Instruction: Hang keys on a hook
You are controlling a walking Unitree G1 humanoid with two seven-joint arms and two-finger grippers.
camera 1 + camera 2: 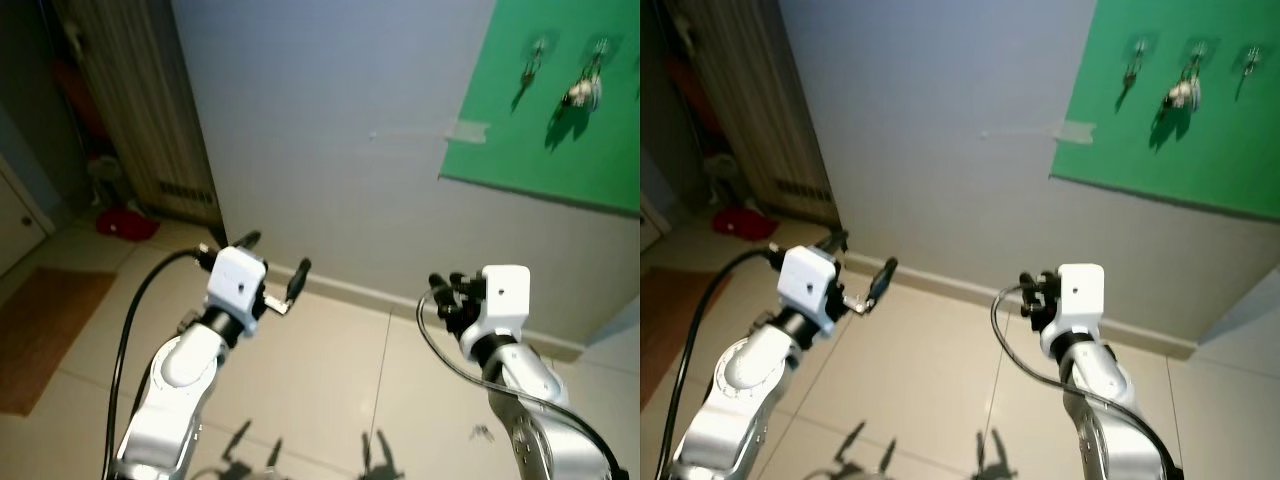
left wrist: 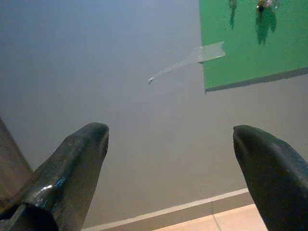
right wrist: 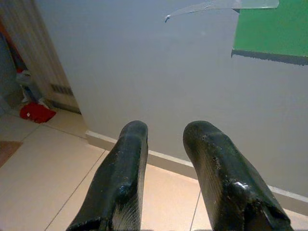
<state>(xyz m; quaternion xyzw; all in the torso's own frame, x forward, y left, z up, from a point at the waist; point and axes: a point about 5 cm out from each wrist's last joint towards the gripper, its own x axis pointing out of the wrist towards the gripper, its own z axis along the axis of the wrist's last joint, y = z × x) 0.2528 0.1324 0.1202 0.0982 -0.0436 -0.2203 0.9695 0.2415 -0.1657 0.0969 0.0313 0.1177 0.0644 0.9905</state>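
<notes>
Keys (image 1: 581,92) are hanging on a hook high on the green board (image 1: 560,150). I'm holding both arms raised before the wall: left end effector (image 2: 171,144) spread wide, right end effector (image 3: 166,144) nearly closed, gripping nothing.

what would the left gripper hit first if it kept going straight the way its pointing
Most likely the bare grey wall, above the skirting and beside the green board. The left gripper is open, nothing between its fingers. How far off the wall is, is unclear.
</notes>
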